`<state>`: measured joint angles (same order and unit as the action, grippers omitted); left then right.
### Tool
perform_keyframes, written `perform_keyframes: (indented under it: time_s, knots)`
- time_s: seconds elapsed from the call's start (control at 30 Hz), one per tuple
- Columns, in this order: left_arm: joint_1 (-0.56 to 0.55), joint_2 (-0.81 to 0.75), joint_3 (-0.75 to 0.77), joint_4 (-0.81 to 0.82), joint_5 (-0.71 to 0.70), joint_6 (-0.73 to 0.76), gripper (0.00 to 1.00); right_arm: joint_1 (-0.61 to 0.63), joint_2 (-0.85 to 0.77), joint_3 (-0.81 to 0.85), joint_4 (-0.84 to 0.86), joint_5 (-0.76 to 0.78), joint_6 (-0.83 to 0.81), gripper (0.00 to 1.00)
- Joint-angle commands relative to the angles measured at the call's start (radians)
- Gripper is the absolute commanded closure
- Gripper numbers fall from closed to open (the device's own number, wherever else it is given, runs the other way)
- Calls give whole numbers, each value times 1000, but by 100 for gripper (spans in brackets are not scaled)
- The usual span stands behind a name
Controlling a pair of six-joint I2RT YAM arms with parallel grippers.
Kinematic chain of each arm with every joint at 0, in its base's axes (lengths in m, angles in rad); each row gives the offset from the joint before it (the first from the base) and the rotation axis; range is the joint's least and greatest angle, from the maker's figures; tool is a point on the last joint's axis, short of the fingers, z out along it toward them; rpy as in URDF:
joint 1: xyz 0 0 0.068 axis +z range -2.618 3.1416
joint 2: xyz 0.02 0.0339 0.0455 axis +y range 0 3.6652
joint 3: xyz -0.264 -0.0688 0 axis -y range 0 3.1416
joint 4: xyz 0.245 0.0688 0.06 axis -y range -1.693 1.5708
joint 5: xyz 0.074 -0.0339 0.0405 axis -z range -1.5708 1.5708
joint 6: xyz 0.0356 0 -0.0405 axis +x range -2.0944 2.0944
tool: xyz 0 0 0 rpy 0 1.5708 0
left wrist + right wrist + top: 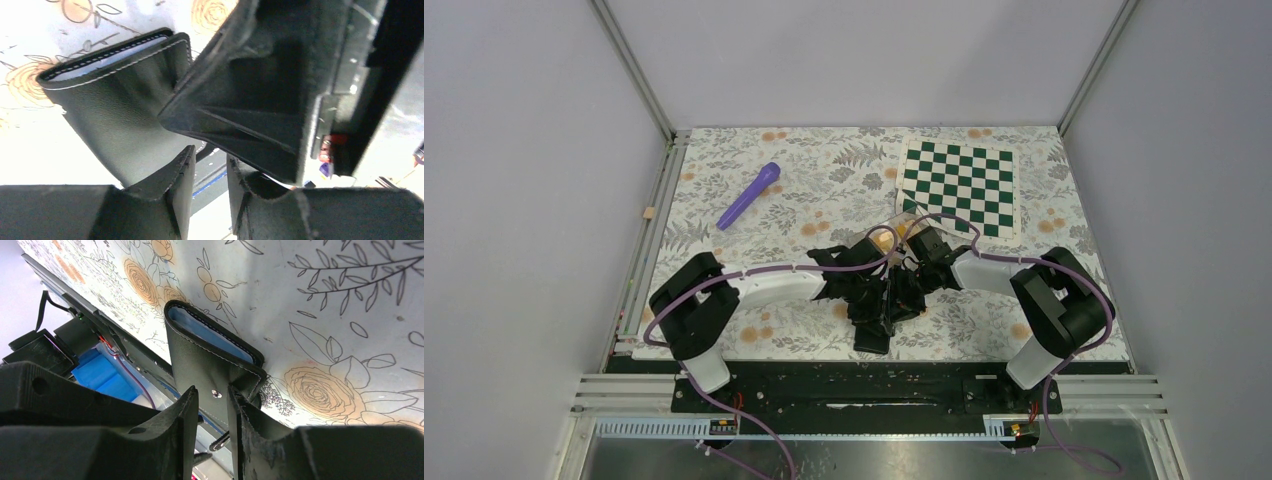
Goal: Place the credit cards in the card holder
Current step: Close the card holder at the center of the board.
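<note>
Black stitched leather-like material with a pale blue lining makes up the card holder (200,357). It is seen folded and lying on the floral cloth (325,300). It is under the part-open fingers of the right gripper (211,390), and the body stands out ahead of the fingertips. It is judged light, soft and floppy at the fold, so a hold on the stitched rim beside the pocket mouth would be favoured, with the mouth left unobstructed.

The left gripper (210,162) is held just above the card holder, jaws a little apart, with nothing seen between them. Orange-yellow taken for the credit cards (883,238) is glimpsed just beyond both grippers. Thin and slippery, they are probably best pinched by an edge.

Room is tight where the two tools crowd together — the table's near rail (125,345) lies to one side of the right fingers, while bare cloth opens ahead of them.
</note>
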<state>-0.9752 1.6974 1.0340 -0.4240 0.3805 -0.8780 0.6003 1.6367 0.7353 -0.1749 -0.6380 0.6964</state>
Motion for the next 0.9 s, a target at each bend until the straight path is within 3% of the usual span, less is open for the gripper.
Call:
perform_keyframes:
  time_s: [0.0, 0.13, 0.3, 0.73, 0.87]
  knots:
    - [9, 14, 31, 56, -82, -30, 72, 10, 17, 9, -16, 40, -19, 64]
    - [13, 10, 16, 118, -53, -43, 70, 10, 19, 10, -16, 37, -20, 64]
    - [13, -12, -11, 201, -19, -65, 59, 10, 21, 13, -18, 37, -20, 64]
    - [12, -21, -29, 286, 2, -94, 65, 10, 11, 13, -18, 30, -13, 64]
    - [12, -42, -39, 279, -10, -88, 66, 10, -32, 26, -19, 28, 4, 59]
